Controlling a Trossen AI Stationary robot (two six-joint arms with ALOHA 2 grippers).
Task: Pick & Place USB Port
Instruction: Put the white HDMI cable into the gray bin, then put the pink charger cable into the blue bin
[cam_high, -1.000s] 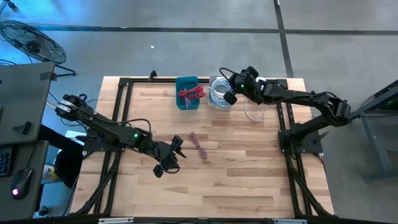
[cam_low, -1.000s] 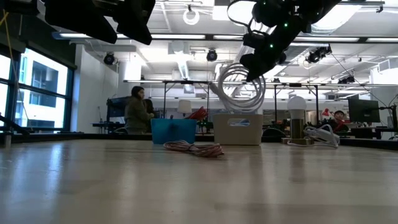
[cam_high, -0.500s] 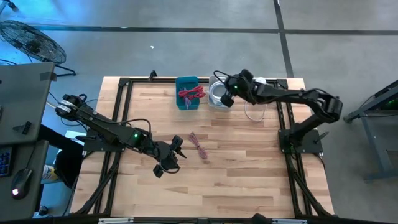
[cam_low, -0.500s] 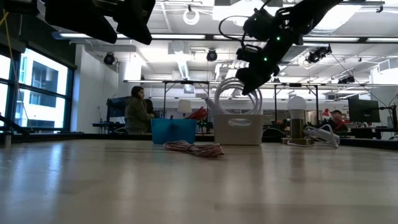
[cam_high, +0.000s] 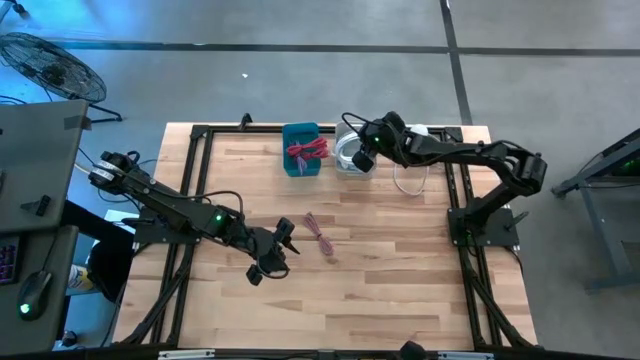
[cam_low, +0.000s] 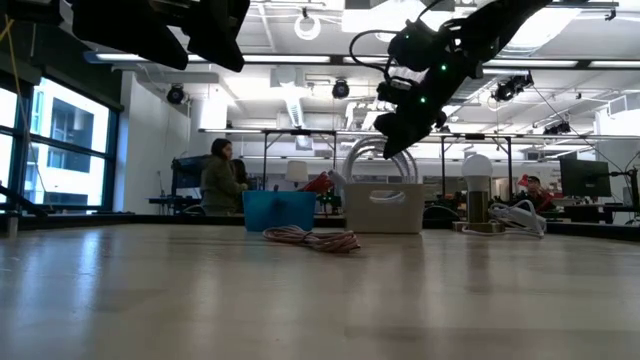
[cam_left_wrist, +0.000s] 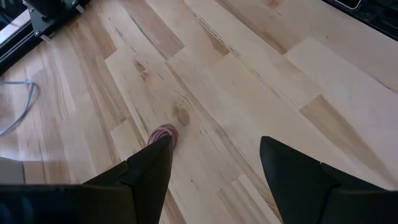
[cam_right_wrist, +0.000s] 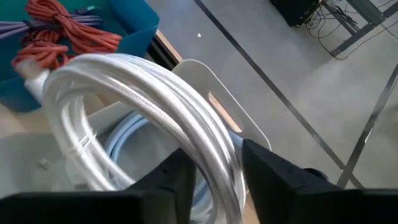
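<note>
The white coiled cable (cam_high: 347, 149) is held over the white bin (cam_high: 352, 160), at about twelve o'clock on the table (cam_high: 400, 290), and is being let go by the opening fingers of the right gripper (cam_high: 366, 152). Compared with a second ago, the coil has been carried down and toward the nine o'clock side: then it hung clear above the bin in the low view, now its lower loops (cam_low: 378, 160) dip behind the bin's rim (cam_low: 382, 208).

From left to right: the left gripper (cam_high: 275, 252) is held above the boards at about eight o'clock from the table's middle, unchanged in place, its fingers spread apart and empty, as seen in the left wrist view (cam_left_wrist: 214, 177). Just at its three o'clock side a small pinkish-red bundled cable (cam_high: 320, 235) lies loose on the wood; it is thin, twisted and rope-like. At eleven o'clock a blue bin (cam_high: 301, 148) stands, square and plastic, with tangled red and purple cables (cam_right_wrist: 59, 31) inside. Beside it, touching or nearly so, is the white bin, smooth plastic with a slotted handle (cam_right_wrist: 221, 112). The white coil is glossy, ribbed and round, wound in several loops (cam_right_wrist: 143, 106). The table is of pale wooden planks, with visible grain and knots, framed by dark metal rails (cam_high: 455, 190).
</note>
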